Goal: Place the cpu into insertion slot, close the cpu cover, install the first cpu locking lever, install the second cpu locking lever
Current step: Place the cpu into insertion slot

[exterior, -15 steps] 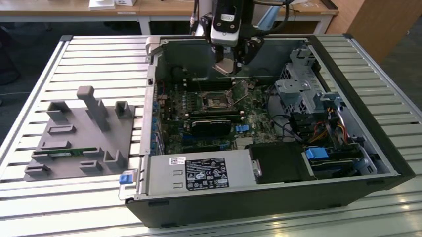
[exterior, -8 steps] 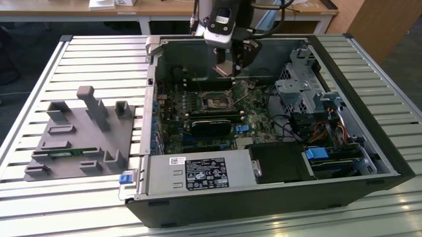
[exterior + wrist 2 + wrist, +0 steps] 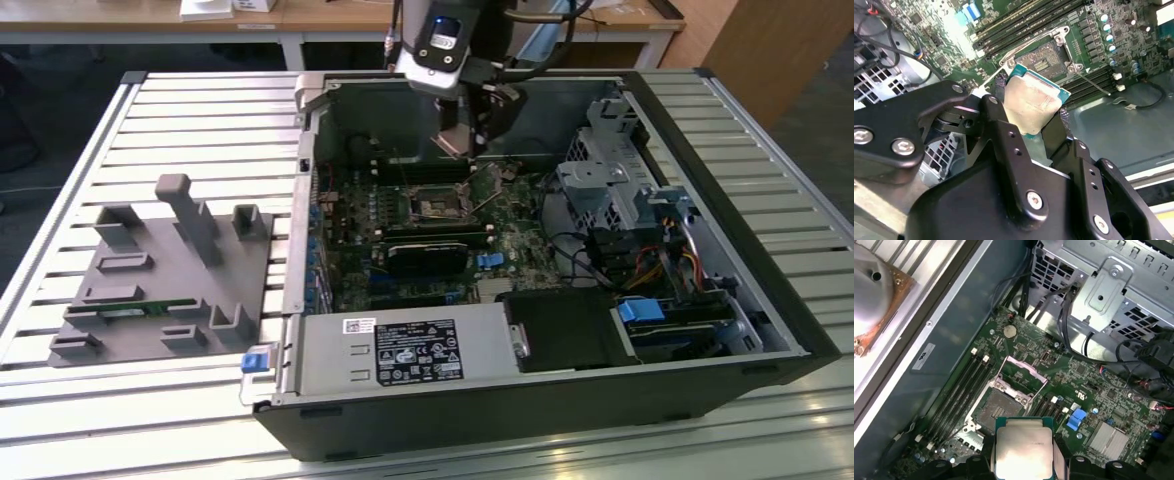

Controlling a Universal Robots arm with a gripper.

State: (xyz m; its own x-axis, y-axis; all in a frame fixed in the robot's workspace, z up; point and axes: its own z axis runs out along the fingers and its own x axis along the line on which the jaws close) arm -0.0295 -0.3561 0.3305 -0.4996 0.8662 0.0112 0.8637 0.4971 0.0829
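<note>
The cpu (image 3: 1035, 106) (image 3: 1023, 449), a square chip with a dull silver top and a green edge, is pinched by its sides in my gripper (image 3: 1031, 117) (image 3: 1023, 456), which is shut on it. It hangs above the motherboard, a little short of the insertion slot (image 3: 1046, 57) (image 3: 998, 407) (image 3: 434, 203), whose dark centre lies bare. The cpu cover (image 3: 1023, 372) stands tilted up at the slot's right side. A thin locking lever (image 3: 1094, 83) is swung out beside the slot. In the exterior view my gripper (image 3: 463, 148) hovers inside the open case, just behind the slot.
The open computer case (image 3: 747, 300) walls in the board. A metal drive cage (image 3: 607, 190) with cables is on the exterior view's right, and a power supply (image 3: 400, 352) is at the front. Memory slots (image 3: 959, 390) flank the socket. A grey fixture (image 3: 160, 270) lies on the slatted table.
</note>
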